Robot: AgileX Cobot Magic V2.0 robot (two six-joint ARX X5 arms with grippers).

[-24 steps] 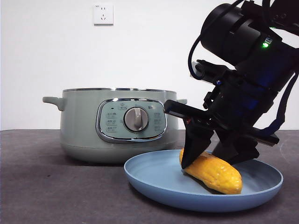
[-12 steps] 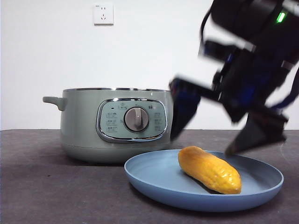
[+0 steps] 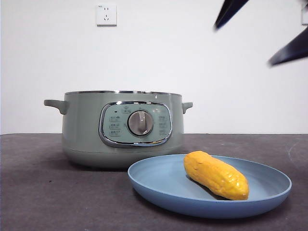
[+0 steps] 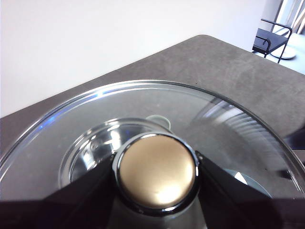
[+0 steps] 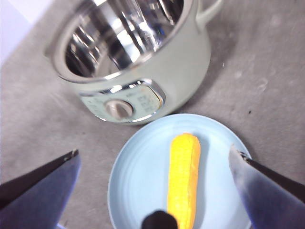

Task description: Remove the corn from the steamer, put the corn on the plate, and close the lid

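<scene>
Your left gripper (image 4: 156,174) gripped the lid (image 4: 228,129) by its knob; the right gripper (image 5: 157,162) hung wide open, empty. Off-centre lowering could catch the steamer (image 3: 120,127) rim.

Yellow corn (image 3: 216,175) lies on the blue plate (image 3: 159,185) before the open green steamer (image 3: 82,130); glass lid (image 4: 228,124) held aloft

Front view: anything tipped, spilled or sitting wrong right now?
Nothing stands out. The corn lies whole inside the plate, the steamer stands upright and open, and the left gripper holds the lid by its knob.
</scene>
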